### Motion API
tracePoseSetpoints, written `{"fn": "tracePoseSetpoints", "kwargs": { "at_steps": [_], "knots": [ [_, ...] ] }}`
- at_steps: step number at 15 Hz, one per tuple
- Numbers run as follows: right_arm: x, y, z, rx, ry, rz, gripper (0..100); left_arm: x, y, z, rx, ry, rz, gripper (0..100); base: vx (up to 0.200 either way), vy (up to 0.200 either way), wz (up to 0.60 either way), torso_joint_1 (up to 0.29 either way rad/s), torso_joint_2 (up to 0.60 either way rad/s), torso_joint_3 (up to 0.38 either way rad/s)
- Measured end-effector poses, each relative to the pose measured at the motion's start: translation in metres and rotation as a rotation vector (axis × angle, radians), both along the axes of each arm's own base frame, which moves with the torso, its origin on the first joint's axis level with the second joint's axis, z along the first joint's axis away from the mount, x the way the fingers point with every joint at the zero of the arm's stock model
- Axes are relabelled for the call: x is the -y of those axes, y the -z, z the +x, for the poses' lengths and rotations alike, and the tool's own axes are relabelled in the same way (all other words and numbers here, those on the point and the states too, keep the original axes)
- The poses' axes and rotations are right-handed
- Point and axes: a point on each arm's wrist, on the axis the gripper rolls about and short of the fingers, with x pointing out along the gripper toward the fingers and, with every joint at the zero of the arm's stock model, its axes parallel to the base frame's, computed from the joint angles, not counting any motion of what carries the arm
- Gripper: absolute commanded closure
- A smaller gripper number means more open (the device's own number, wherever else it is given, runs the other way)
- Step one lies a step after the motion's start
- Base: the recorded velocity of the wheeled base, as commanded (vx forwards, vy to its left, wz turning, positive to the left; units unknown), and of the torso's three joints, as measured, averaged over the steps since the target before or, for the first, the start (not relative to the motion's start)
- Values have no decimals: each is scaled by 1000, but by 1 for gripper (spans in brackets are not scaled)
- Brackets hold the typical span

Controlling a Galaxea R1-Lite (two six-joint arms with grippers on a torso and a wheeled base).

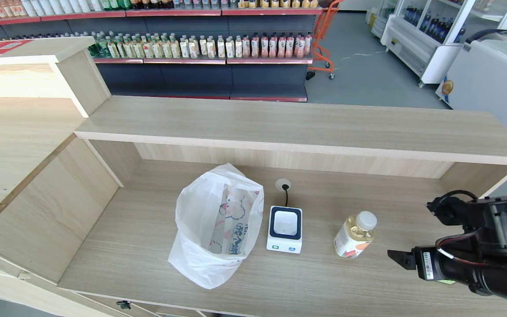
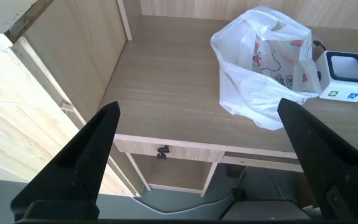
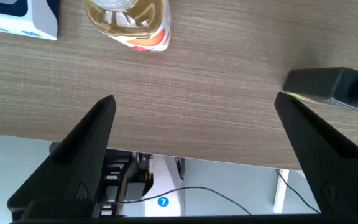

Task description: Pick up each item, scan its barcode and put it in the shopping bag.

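Observation:
A white shopping bag [image 1: 200, 229] stands open on the wooden desk [image 1: 148, 246], with a cartoon-printed pack [image 1: 232, 225] inside it. To its right sits the white barcode scanner [image 1: 284, 229], then a white-capped bottle of yellow liquid [image 1: 354, 235], standing upright. My right gripper [image 1: 401, 259] hovers low to the right of the bottle, open and holding nothing; the bottle [image 3: 129, 18] lies ahead of its fingers [image 3: 86, 149]. My left gripper [image 2: 197, 107] hangs open off the desk's front edge, with the bag [image 2: 260, 68] and scanner [image 2: 345, 74] beyond it.
A dark flat object with a green edge [image 3: 334, 87] lies on the desk close to my right gripper. A raised counter [image 1: 306, 127] walls the desk at the back, and a side panel [image 1: 46, 220] closes its left. Shelves of bottles [image 1: 200, 46] stand behind.

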Motion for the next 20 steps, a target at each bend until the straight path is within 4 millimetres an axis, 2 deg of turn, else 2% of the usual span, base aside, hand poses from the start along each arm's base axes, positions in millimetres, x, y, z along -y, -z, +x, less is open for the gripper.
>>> {"fn": "tracePoseSetpoints", "kwargs": {
  "at_steps": [4,10,16,20],
  "knots": [
    [-26,28,22,51,-73,15,0,0,0,0,0,0,0,0,0,0,0,0,0,0],
    [-52,65,53,186,-108,4,0,0,0,0,0,0,0,0,0,0,0,0,0,0],
    [-66,96,74,269,-142,-33,0,0,0,0,0,0,0,0,0,0,0,0,0,0],
    [-74,107,94,324,-138,-11,0,0,0,0,0,0,0,0,0,0,0,0,0,0]
  ]
}}
